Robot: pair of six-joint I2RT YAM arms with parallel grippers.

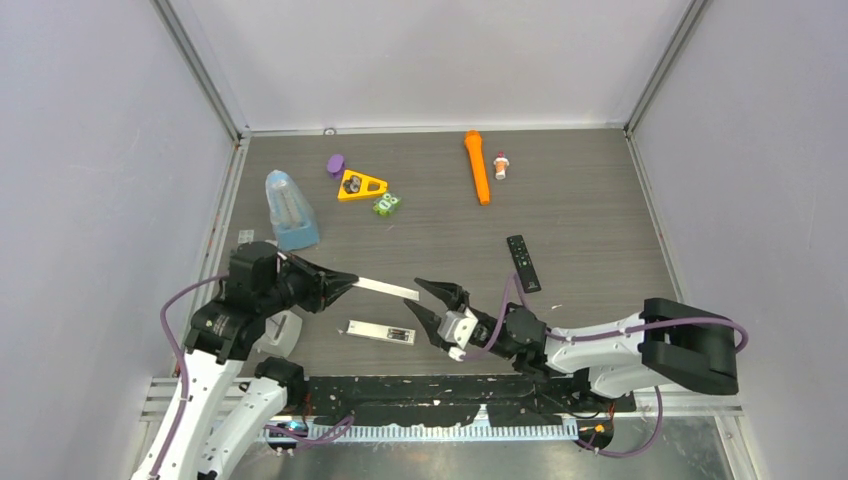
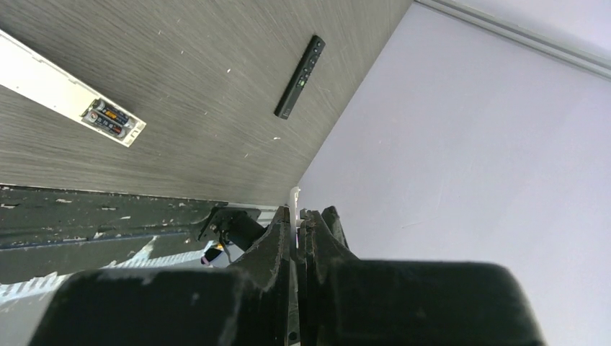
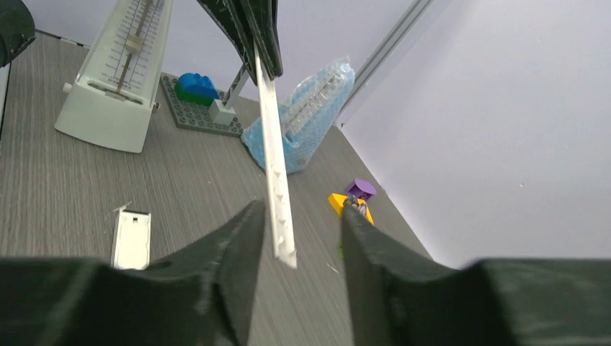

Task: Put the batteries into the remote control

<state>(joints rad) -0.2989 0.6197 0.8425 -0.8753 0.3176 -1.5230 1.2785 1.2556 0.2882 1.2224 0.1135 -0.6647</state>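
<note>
**A:** What is the biggest thing there?

**B:** A grey wood-grain table (image 1: pixel 600 230), walled in pale panels. On its near side, the two arms reach toward each other.

**A:** How do their tools stand?

**B:** The left gripper (image 1: pixel 350 283) is pressed together on one end of a thin white strip (image 1: pixel 388 289) and holds it above the table. The right gripper (image 1: pixel 412 293) is spread. The strip's free end sits between its two fingers (image 3: pixel 238 245), and the wrist view shows a gap on either side.

**A:** What else lies about?

**B:** A cream metronome (image 3: pixel 108 94) stands near the left arm, with a crinkled blue bag (image 1: pixel 290 210) beyond it. An orange torch (image 1: pixel 477 165) lies at the far side.

**A:** And the remote control?

**B:** The remote control (image 1: pixel 372 331) lies flat on the table, below the raised strip and near the front edge. It is white, and the compartment at its right end is open.

**A:** Anything smaller?

**B:** A slim black remote (image 1: pixel 523 263) lies well to the right.

**A:** Where are the batteries?

**B:** Two batteries (image 2: pixel 108 119) lie side by side in the open compartment, dark with lighter markings. I see no others on the table.
</note>
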